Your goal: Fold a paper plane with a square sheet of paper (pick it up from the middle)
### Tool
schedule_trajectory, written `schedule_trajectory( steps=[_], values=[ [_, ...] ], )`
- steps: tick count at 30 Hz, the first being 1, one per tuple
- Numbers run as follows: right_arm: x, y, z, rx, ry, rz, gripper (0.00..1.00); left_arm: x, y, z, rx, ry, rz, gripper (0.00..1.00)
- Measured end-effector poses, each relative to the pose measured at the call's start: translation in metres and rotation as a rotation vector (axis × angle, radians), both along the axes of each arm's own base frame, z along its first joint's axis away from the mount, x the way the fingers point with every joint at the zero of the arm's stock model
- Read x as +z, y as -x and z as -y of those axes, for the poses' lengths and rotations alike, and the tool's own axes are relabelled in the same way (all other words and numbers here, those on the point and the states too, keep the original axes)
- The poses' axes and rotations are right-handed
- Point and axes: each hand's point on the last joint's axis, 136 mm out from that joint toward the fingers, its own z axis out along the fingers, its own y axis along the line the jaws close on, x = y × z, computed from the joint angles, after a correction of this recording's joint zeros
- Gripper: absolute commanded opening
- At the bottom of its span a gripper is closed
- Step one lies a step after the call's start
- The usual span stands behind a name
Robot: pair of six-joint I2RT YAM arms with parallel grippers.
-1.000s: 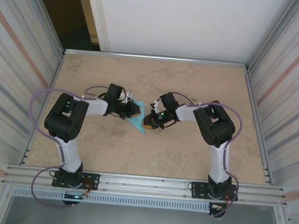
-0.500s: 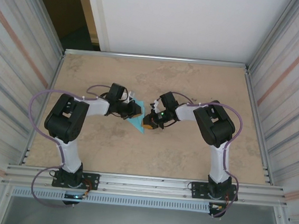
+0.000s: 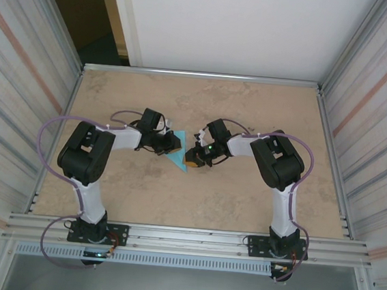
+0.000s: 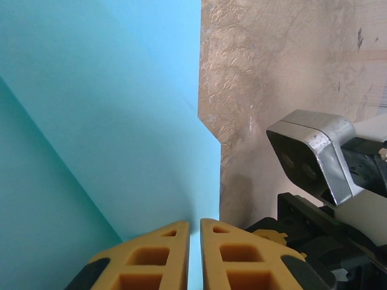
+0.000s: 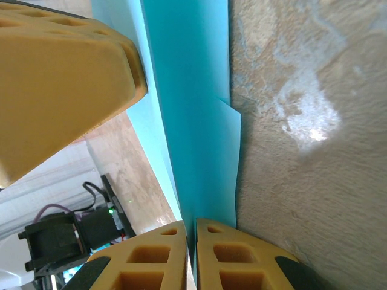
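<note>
A light-blue sheet of paper [image 3: 177,160], folded into a pointed, layered shape, sits near the middle of the mottled beige surface [image 3: 242,204], with its narrow tip pointing toward the near edge. From the left wrist it appears as a broad cyan panel with a diagonal crease and a stepped edge where one layer overlaps another. Whether it lies flat or is lifted slightly cannot be told. The left hand [image 3: 173,143] grips it from the left side. Its two yellow fingers [image 4: 151,257] are drawn almost together, leaving only a thin slit, and the paper's edge runs into that slit. The right hand [image 3: 194,156] grips from the opposite side in the same way, with its fingers [image 5: 236,260] nearly closed on a fold of the paper. The two hands are just beside each other, fingertips facing, with the paper between them. Each arm rises from its base at the near edge, bends sharply at a black elbow, and reaches its forearm inward, low over the surface. The left arm [image 3: 86,155] leans in from the left and the right arm [image 3: 277,163] from the right, mirroring each other. Corrugated metal walls [image 3: 19,101] enclose the surface on both sides.
</note>
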Motion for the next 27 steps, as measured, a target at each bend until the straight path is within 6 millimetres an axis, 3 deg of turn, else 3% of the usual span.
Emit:
schedule_trajectory(
  steps=[27],
  values=[
    [-0.0019, 0.0004, 0.0009, 0.013, 0.017, 0.010, 0.08, -0.0030, -0.0015, 0.0004, -0.004, 0.011, -0.012, 0.15]
  ],
)
